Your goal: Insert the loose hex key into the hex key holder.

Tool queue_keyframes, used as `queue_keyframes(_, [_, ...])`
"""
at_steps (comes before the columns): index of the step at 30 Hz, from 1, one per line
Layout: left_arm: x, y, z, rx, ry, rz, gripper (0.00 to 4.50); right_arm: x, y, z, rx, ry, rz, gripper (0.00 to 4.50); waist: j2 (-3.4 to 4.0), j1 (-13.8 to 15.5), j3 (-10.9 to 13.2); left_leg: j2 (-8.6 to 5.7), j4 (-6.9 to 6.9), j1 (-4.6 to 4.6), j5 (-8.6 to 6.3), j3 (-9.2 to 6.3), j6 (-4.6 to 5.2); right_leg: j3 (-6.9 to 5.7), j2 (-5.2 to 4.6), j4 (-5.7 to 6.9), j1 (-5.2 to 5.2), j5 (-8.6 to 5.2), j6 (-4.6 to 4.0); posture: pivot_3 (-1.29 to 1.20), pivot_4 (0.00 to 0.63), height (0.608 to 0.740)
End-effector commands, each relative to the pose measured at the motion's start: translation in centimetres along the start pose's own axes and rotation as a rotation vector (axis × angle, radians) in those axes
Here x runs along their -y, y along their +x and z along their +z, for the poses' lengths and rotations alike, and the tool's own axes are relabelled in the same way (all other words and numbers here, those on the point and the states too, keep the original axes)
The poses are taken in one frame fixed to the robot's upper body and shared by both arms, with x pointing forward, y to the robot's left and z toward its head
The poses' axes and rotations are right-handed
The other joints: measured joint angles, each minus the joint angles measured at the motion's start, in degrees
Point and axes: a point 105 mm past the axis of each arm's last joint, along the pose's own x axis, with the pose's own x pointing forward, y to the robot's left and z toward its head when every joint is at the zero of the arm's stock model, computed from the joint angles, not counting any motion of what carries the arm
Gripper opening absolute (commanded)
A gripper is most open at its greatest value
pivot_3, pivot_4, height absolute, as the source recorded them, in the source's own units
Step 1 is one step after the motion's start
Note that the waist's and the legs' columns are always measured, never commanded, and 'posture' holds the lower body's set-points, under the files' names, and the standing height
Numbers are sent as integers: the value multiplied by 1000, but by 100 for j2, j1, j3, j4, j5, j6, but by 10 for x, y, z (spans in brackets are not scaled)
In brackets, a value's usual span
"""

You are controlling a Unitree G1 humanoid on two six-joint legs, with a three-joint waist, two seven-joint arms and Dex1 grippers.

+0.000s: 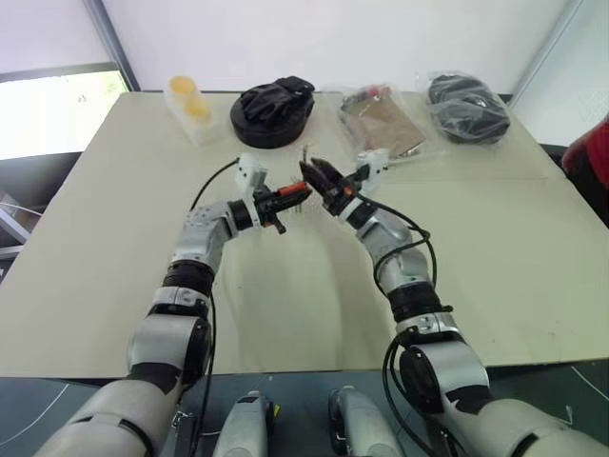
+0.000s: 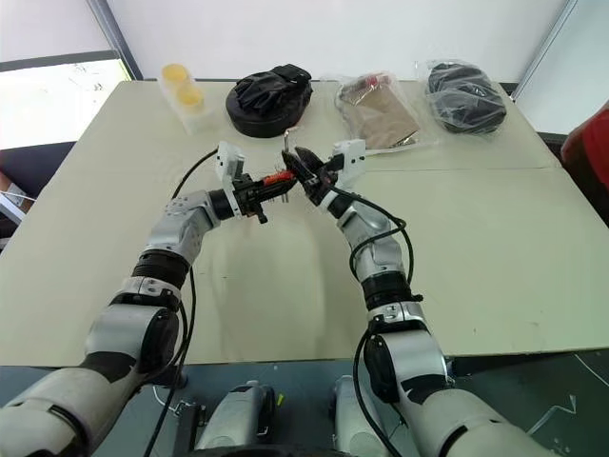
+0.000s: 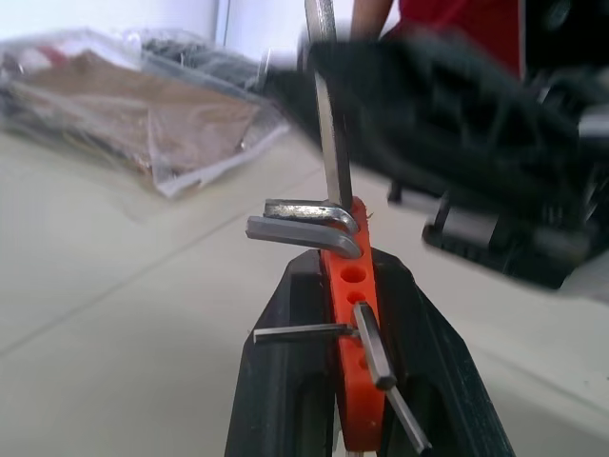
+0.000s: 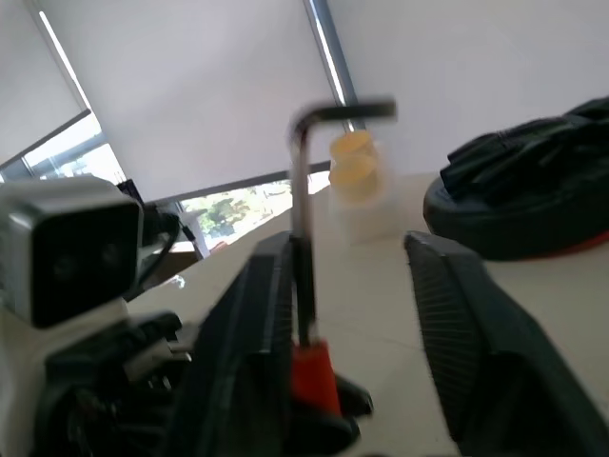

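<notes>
The left gripper (image 3: 357,381) is clamped on the holder (image 3: 357,362), an orange block seated between its two black fingers (image 3: 281,381). The block's lower end shows just inside the bottom edge of the left wrist view. Short keys (image 3: 304,228) project sideways from the block; their far ends are hard to resolve. No writing or size marks can be read on the block.

The key (image 3: 328,114) stands upright with its lower end at the top of the holder, at the block's outermost hole. Whether it is fully seated cannot be determined. In the left wrist view its upper part is cut off; in the right wrist view its short bent end shows at the top.

The right gripper (image 4: 352,314) has its fingers spread. One finger (image 4: 252,333) lies alongside the key shaft; contact cannot be confirmed. The other finger stands apart from it.

Beyond both grippers, on the table (image 1: 533,248), lie a black ring-shaped bundle (image 1: 274,112), a clear container with yellow contents (image 1: 190,107), a clear bag holding a brown item (image 1: 383,122) and a bag of black material (image 1: 468,107). No labels are legible on any of them.

A red sleeve (image 1: 592,157) is cut off at the right edge.
</notes>
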Motion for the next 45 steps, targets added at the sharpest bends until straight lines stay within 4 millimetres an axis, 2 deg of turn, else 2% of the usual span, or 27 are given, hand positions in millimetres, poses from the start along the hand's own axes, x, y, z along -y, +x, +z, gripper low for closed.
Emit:
queue_keyframes(1, [1,3,35,83,106,-29,0,11,-5,6,11,-16,-45,3739,0,0,0,0,0,0,0,0,0,0,0,0,0,0,0,0,150,740])
queue_keyframes(3, [1,3,34,79,108,-27,0,11,-6,6,10,-16,-44,4441,0,1,0,0,1,0,0,0,0,0,0,1,0,0,0,0,150,740])
queue_keyframes(10, [-3,-1,26,48,126,-7,0,10,-14,16,38,-16,-21,4441,0,1,0,0,1,0,0,0,0,0,1,1,0,0,0,0,150,740])
queue_keyframes(14, [-9,-4,14,-35,204,29,0,-1,-28,23,25,-15,69,4441,0,23,0,-1,2,-1,0,0,0,0,0,0,0,0,0,0,150,740])
queue_keyframes(17, [-11,-5,17,-5,161,37,0,-8,-35,26,4,-30,103,4441,0,21,0,-2,5,0,0,0,0,0,0,1,1,0,0,0,150,740])
queue_keyframes(21, [-6,-5,11,-20,147,7,0,-15,-42,29,-22,-50,142,4441,0,5,0,-1,6,1,0,-1,0,0,4,5,0,0,0,0,150,740])
queue_keyframes(24, [-1,-6,11,7,57,-23,0,-16,-52,26,-69,-78,159,4441,0,13,0,-1,7,1,0,-1,0,-1,5,6,0,0,0,0,150,740])
queue_keyframes(27, [14,-14,6,-4,-91,-108,0,-11,-68,17,-172,-159,180,4441,0,13,0,-2,12,-1,0,-1,0,0,2,5,3,0,1,0,150,740])
queue_keyframes(33, [45,-47,-18,-188,-392,-194,0,2,-94,13,-335,-322,214,4441,1,-24,1,0,11,4,0,-2,0,4,8,10,2,-1,0,0,150,740])
queue_keyframes(38, [47,-66,-42,-327,-526,-124,0,15,-102,18,-356,-372,171,4441,1,-1,1,1,19,19,0,-4,0,5,10,29,8,-2,-2,0,150,740])
queue_keyframes(42, [38,-69,-56,-393,-536,-40,1734,16,-100,17,-344,-373,157,4500,0,22,1,0,20,27,0,-2,0,5,7,26,19,-3,-2,0,150,740])
queue_keyframes(45, [32,-70,-61,-428,-510,6,3320,14,-100,15,-340,-373,156,4500,0,22,1,-2,20,26,0,0,0,7,5,25,19,-3,-2,0,150,740])
